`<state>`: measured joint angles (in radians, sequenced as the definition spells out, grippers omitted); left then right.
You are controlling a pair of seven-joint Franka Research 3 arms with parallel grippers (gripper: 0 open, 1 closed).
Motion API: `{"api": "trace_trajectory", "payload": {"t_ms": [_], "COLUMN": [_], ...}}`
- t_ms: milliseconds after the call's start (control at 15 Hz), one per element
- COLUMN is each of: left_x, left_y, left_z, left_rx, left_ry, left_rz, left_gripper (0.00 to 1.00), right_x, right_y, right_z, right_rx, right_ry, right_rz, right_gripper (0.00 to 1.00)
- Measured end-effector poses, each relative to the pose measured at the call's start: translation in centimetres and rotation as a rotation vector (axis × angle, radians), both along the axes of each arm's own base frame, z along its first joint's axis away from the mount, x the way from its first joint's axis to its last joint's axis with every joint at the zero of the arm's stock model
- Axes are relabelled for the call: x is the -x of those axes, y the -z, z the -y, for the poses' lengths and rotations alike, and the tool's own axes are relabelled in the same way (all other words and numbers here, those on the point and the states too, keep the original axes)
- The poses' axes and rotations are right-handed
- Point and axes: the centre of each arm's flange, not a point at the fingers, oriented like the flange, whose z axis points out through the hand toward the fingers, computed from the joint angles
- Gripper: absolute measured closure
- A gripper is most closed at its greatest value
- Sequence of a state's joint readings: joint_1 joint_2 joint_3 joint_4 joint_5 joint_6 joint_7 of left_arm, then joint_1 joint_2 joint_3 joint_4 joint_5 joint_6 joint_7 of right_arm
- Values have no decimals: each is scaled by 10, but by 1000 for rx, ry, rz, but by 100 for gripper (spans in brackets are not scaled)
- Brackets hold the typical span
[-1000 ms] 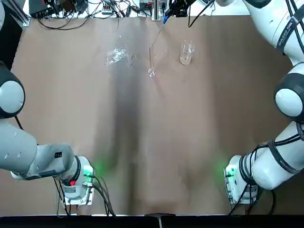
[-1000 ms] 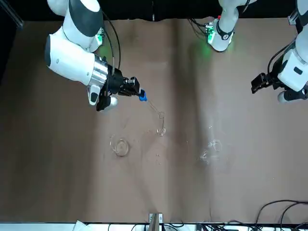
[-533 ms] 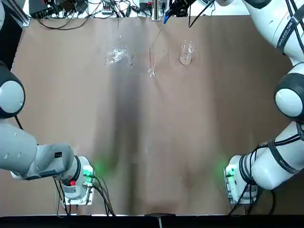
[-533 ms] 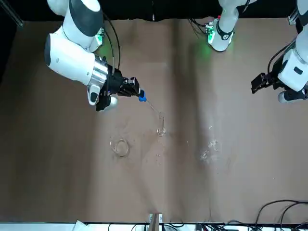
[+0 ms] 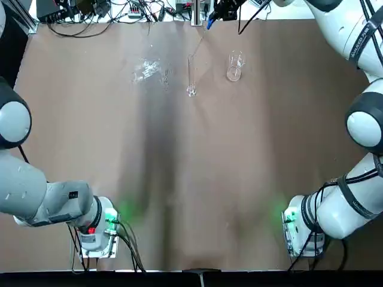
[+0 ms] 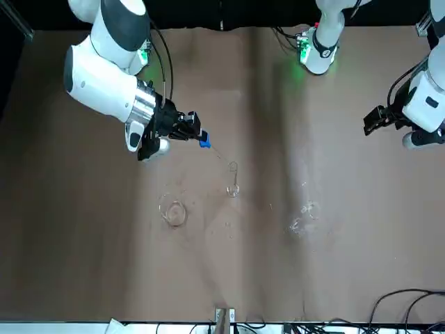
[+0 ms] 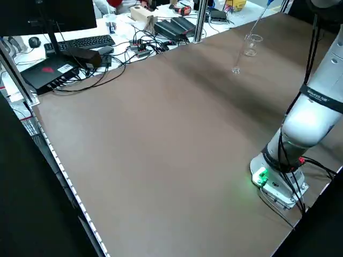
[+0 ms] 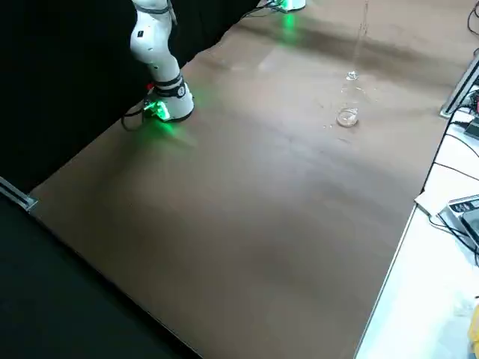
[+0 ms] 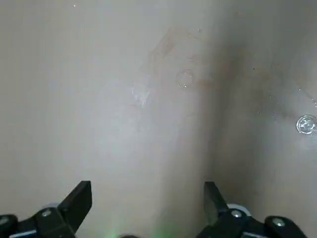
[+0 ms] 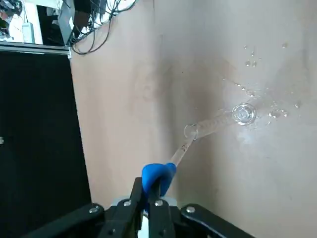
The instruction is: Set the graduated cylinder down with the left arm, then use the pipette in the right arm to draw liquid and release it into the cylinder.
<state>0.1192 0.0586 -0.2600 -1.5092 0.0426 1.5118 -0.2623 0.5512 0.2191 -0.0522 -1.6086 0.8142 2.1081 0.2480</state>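
A: Right gripper point(image 10: 147, 192)?
B: Closed on the blue bulb point(image 10: 158, 173) of the pipette point(image 10: 182, 152), probably for squeezing out liquid. Slants down to the mouth of the graduated cylinder point(image 10: 214, 124); cannot tell depth inside.
A: Cylinder support?
B: Stands upright on its foot, ungripped, presumably to receive the release.
A: Left gripper point(image 9: 147, 189)?
B: Well aside, fingers spread, holding nothing; likely leaves room for pouring-free transfer.
A: Surface?
B: Brown table point(image 5: 239, 155): beaker point(image 5: 234, 72) on one side, spilled liquid point(image 5: 147, 70) on the other, droplets point(image 10: 275, 114) near the foot.
A: Room?
B: Cables point(image 7: 142, 45) and keyboard point(image 7: 88, 43) beyond the edge.
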Motion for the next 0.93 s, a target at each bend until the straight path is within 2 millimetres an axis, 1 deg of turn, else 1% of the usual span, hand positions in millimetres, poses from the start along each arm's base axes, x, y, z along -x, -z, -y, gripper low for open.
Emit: {"api": "trace_trajectory", "payload": {"t_ms": [400,933], "left_x": [0,0], "left_y": [0,0], "left_z": [-1,-1], "left_rx": [0,0], "left_ry": [-1,-2], "left_rz": [0,0], "left_gripper": [0,0], "right_x": [9,9], "right_y": [0,-2], "right_z": [-13,-13], "right_rx": [26,28], "right_ry": [-33,-34], "right_rz": [18,23], "right_gripper": [93,93]}}
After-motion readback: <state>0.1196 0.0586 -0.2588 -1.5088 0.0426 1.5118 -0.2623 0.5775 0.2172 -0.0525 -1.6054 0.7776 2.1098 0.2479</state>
